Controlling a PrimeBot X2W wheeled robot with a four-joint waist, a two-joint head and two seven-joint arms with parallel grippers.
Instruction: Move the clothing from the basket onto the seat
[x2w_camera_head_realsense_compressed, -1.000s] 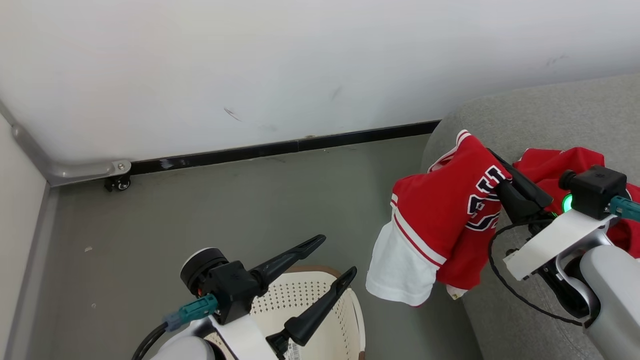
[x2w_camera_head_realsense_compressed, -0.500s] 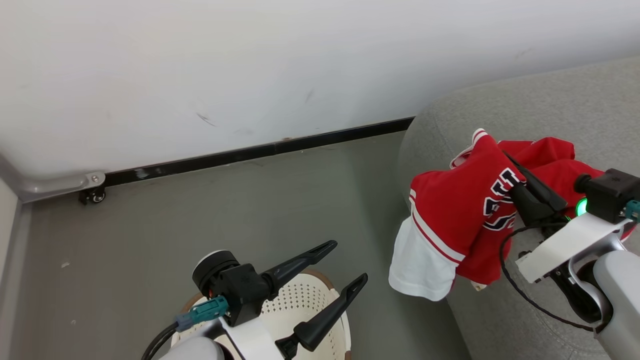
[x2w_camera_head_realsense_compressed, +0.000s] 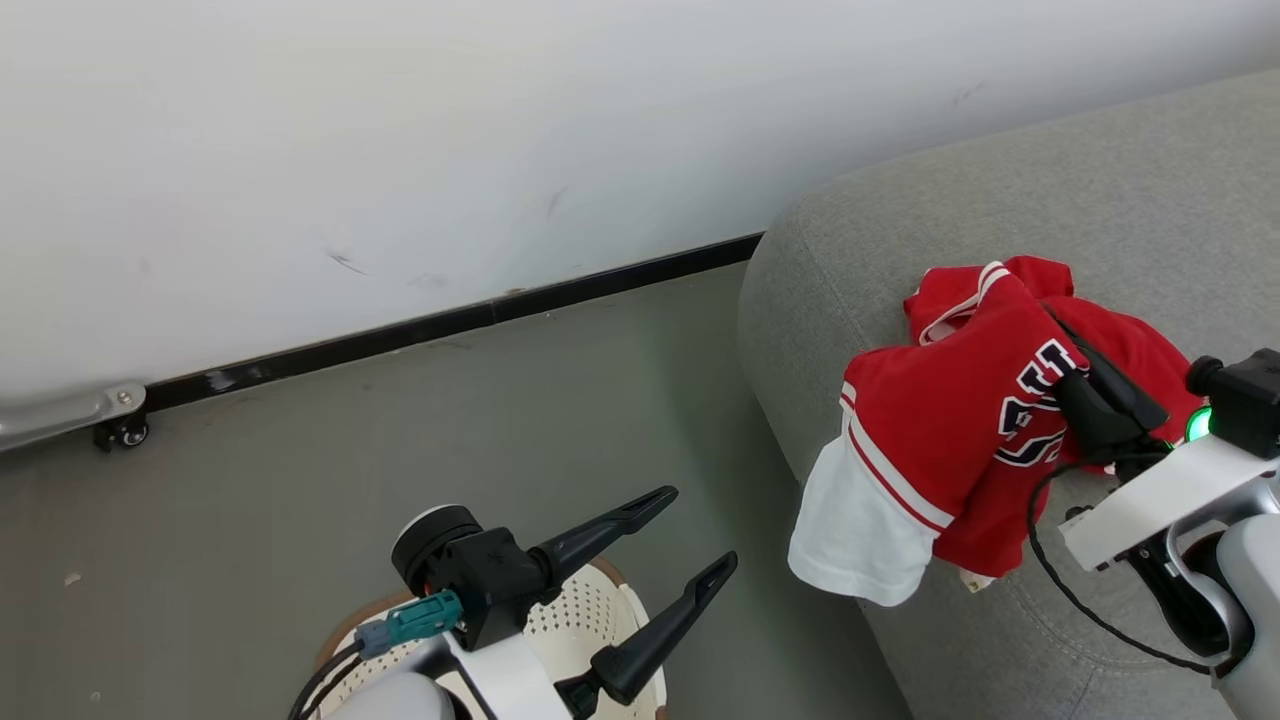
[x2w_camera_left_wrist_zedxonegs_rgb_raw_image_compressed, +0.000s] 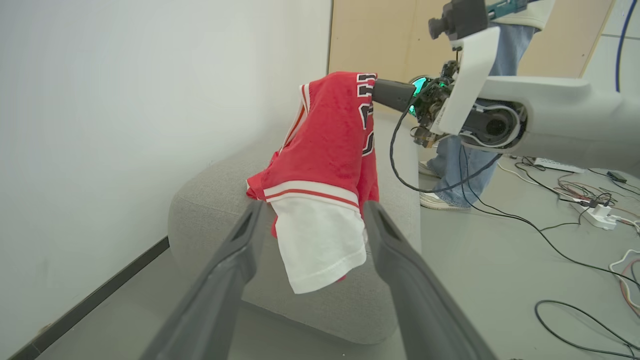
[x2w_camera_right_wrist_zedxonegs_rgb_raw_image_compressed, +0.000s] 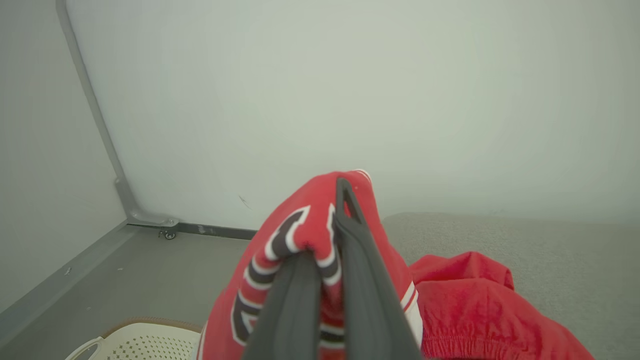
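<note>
My right gripper (x2w_camera_head_realsense_compressed: 1085, 370) is shut on a red jersey (x2w_camera_head_realsense_compressed: 940, 440) with a white panel and dark lettering. It holds the jersey above the rounded end of the grey seat (x2w_camera_head_realsense_compressed: 1000, 200), and the white hem dangles past the seat's side. In the right wrist view the shut fingers (x2w_camera_right_wrist_zedxonegs_rgb_raw_image_compressed: 350, 240) pinch the jersey (x2w_camera_right_wrist_zedxonegs_rgb_raw_image_compressed: 285, 250). A second red piece (x2w_camera_right_wrist_zedxonegs_rgb_raw_image_compressed: 465, 300) lies on the seat just behind. My left gripper (x2w_camera_head_realsense_compressed: 700, 527) stands open and holds nothing above the cream basket (x2w_camera_head_realsense_compressed: 600, 605), whose inside is mostly hidden.
A white wall with a black baseboard (x2w_camera_head_realsense_compressed: 450, 320) runs behind the grey floor. A metal rail with a small caster (x2w_camera_head_realsense_compressed: 120, 432) sits at the left. In the left wrist view a person's legs (x2w_camera_left_wrist_zedxonegs_rgb_raw_image_compressed: 460, 165) stand beyond the seat, with cables and a power strip (x2w_camera_left_wrist_zedxonegs_rgb_raw_image_compressed: 595, 215) on the floor.
The head camera has swung right, so the wall and basket slide left in the picture. My right gripper has carried the jersey farther in over the seat. The left gripper stays open.
</note>
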